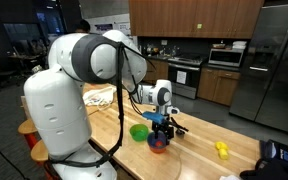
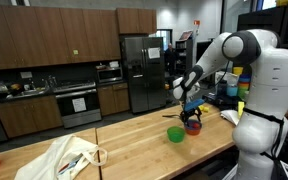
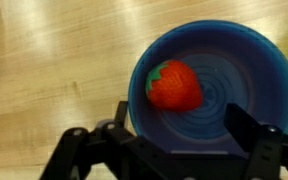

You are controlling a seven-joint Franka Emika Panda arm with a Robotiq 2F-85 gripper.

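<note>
A red strawberry (image 3: 174,86) with a green cap lies in the left part of a blue bowl (image 3: 249,70) on the wooden table. My gripper (image 3: 179,125) hangs just above the bowl with its jaws open and nothing between them; the strawberry sits a little beyond the fingers. In both exterior views the gripper (image 1: 161,122) (image 2: 192,113) is directly over the blue bowl (image 1: 159,143) (image 2: 193,127), next to a green bowl (image 1: 139,132) (image 2: 175,134).
A yellow object (image 1: 222,149) lies on the wooden table (image 1: 199,150) further along. A white cloth or bag (image 2: 66,159) rests at the table's other end. Kitchen cabinets, an oven and a steel fridge (image 2: 139,70) stand behind.
</note>
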